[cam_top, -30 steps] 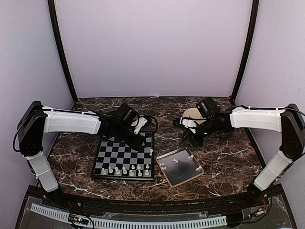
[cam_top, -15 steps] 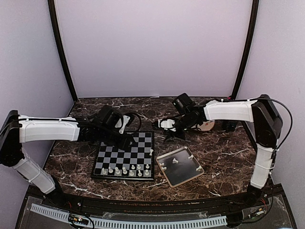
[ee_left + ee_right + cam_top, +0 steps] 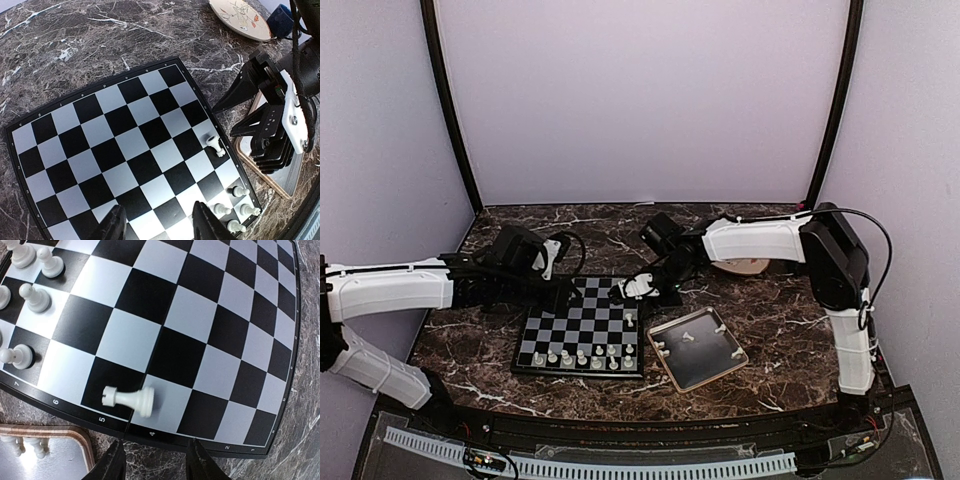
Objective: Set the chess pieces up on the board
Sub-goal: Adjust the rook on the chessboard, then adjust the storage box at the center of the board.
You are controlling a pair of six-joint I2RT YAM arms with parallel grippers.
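Note:
The board lies front left of centre, also in the left wrist view and the right wrist view. Several white chess pieces stand along its near rows. One white rook sits apart at the right edge. My left gripper is open and empty at the board's far left corner. My right gripper is open and empty above the board's right edge, close to the rook.
A square metal tray right of the board holds a few more white pieces. A round beige plate lies behind it, partly under the right arm. Dark marble table; walls close on three sides.
Both arms have swung left. My right gripper came from just behind the tray to the board's right edge. My left gripper drew back from over the board to its far left corner.

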